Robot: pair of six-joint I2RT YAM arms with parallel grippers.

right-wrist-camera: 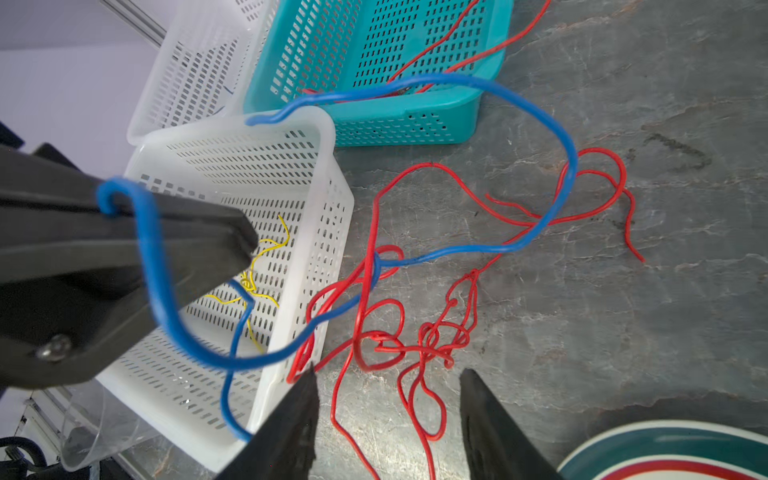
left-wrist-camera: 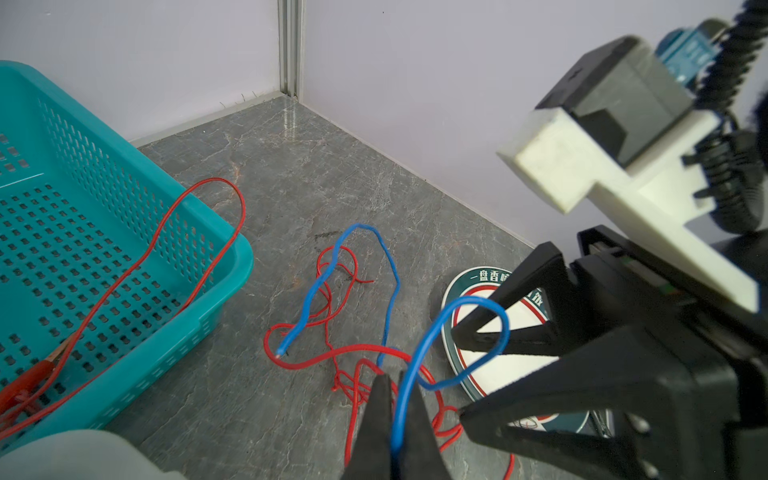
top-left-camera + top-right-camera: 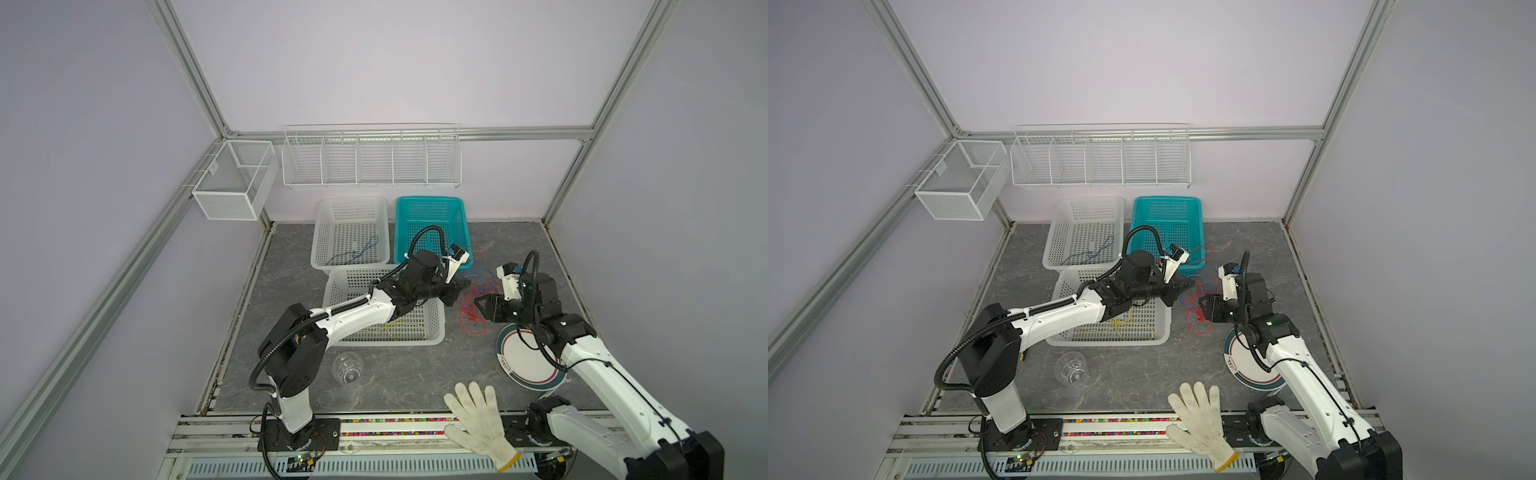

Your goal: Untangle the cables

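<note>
Stretched low from the lower left across the near white basket [image 3: 438, 328], the left arm ends right of centre in both top views, its left gripper [image 3: 465, 286] clenched on the blue cable [image 1: 574, 166]. The right arm bends in from the lower right. Its right gripper [image 1: 388, 372] is spread and empty above the red cable [image 1: 375, 220] tangle on the table [image 3: 395, 374]. We count three baskets, with the far white basket [image 3: 353, 201] and the teal basket [image 3: 430, 200], then one plate [image 3: 528, 361], one glove [image 3: 478, 411] and one clear cup [image 3: 348, 368].
</note>
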